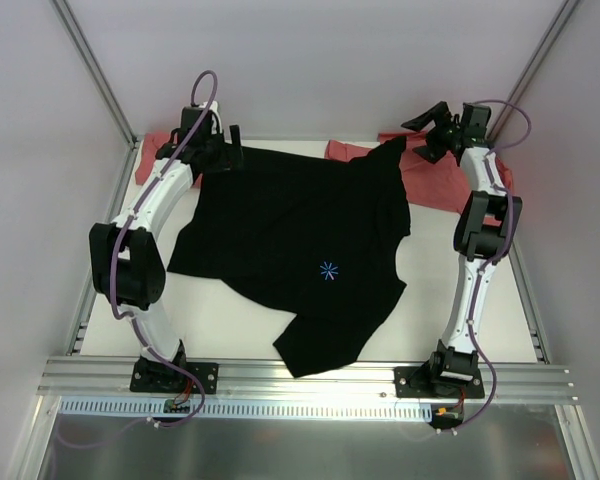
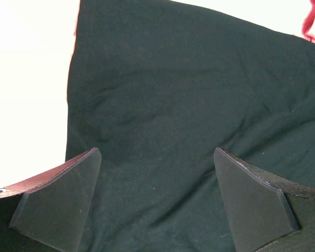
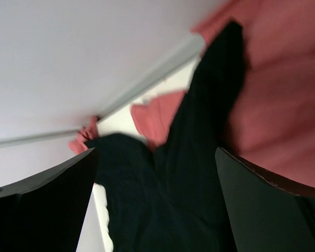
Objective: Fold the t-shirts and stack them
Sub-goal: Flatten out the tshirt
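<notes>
My left fingers (image 1: 225, 155) and right fingers (image 1: 430, 135) stood wide and empty by the far corners of the black t-shirt (image 1: 300, 230), rumpled on the counter (image 1: 230, 320), so pinching both corners evenly seemed wisest.

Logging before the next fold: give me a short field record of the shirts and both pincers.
black shirt: spread on the table, not folded, near hem rumpled, blue mark facing up
red shirts: bunched at far right and far left, each partly under the black shirt
left pincer: open, over the black shirt's far left corner, holding nothing
right pincer: open, raised at the far right, empty
stack: none yet
</notes>
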You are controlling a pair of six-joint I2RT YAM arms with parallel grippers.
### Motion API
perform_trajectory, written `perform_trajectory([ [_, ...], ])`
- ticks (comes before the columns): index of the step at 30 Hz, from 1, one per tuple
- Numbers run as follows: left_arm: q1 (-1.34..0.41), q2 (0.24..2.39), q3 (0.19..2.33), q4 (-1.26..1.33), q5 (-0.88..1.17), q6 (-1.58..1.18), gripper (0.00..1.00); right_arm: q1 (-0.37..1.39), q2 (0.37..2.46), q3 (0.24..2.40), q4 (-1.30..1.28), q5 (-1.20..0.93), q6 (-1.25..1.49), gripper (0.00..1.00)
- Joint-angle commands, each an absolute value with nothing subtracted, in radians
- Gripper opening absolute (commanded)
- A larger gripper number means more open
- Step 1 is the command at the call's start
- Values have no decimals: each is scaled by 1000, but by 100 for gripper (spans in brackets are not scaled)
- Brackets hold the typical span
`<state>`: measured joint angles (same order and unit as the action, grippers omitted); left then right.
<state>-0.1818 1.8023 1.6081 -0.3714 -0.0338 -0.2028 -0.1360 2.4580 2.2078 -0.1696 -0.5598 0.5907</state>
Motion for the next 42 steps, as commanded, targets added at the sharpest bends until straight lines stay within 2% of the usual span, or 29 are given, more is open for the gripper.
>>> perform_trajectory([
  [1,-178,1744,1609,-341,-14,-235,91,-123,2214,2111,-290,-551,401,100],
  [4,-179,1648,1533,-342,-2,-271,91,-123,1963,1837,-359,-488,329,100],
  [5,-179,1647,1510,-342,18,-272,91,-123,1962,1756,-356,-471,318,99],
  [6,-181,1603,1462,-334,37,-284,91,-123,1850,1601,-353,-457,305,99],
  [10,-184,1510,1382,-347,60,-293,90,-129,1631,1329,-405,-399,233,99],
  [15,-183,1413,1304,-351,101,-290,90,-132,1497,1096,-432,-362,232,99],
  [24,-184,1289,1232,-342,156,-324,90,-35,1443,970,-534,-356,215,95],
  [37,-183,1230,1210,-350,156,-333,90,95,1473,853,-476,-370,281,93],
  [42,-184,1238,1203,-344,164,-341,90,205,1486,897,-492,-393,294,93],
])
